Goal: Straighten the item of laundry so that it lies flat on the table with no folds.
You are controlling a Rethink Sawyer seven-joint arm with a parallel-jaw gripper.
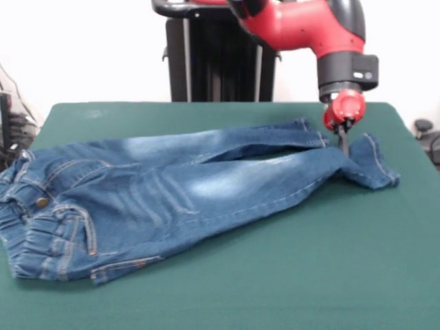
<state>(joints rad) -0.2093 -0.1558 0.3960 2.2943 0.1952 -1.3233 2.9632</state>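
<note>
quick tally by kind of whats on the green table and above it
jeans: 1, blue denim, lying across the table
table: 1, covered in dark green cloth
robot arm: 1, red and black, its pincer down at the end of a jeans leg
total: 3

One pair of blue denim jeans (179, 196), one dark green felt-covered table (330, 275), one red and black robot arm (309, 27), one gripper (342, 141).

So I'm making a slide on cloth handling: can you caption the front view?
Sawyer's gripper holds up the bent cuff end of blue jeans spread on the green table.
</note>
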